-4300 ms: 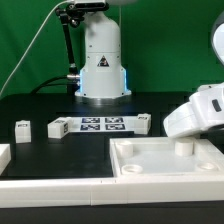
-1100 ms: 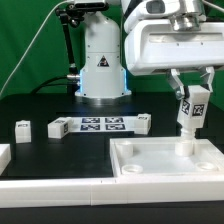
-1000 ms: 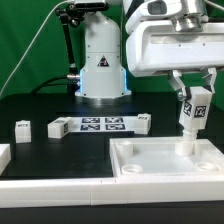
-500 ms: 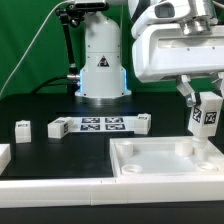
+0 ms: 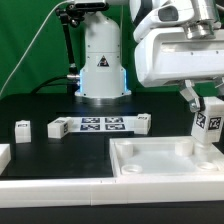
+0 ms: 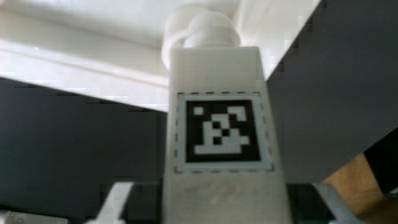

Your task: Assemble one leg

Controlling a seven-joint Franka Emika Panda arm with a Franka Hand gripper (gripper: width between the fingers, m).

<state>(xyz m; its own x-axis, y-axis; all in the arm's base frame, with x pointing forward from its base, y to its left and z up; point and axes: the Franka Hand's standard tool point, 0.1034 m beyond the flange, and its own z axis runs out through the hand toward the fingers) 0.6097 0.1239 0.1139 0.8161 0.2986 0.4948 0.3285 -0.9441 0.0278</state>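
The small white plastic block leg [image 5: 208, 128] is clamped upright in the gripper [image 5: 203, 106] at the exterior view's right, over the white raised-rim tray [image 5: 150, 165].

The black table [image 5: 40, 108] carries the marker board [image 5: 100, 125], a small white block [image 5: 22, 128] and the white tray piece [image 5: 150, 172].

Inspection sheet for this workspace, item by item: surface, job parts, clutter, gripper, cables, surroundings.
Surface: black table, flat.
Job's things: leg held roughly upright, its lower end over a near corner of the tray; cannot tell whether it is seated.
Clutter: marker board; small block off one end, second block off the other; white part at the frame edge.
Gripper: gripper shut on the leg.
Cables: pale cable behind the table.
Surroundings: arm base, green backdrop.
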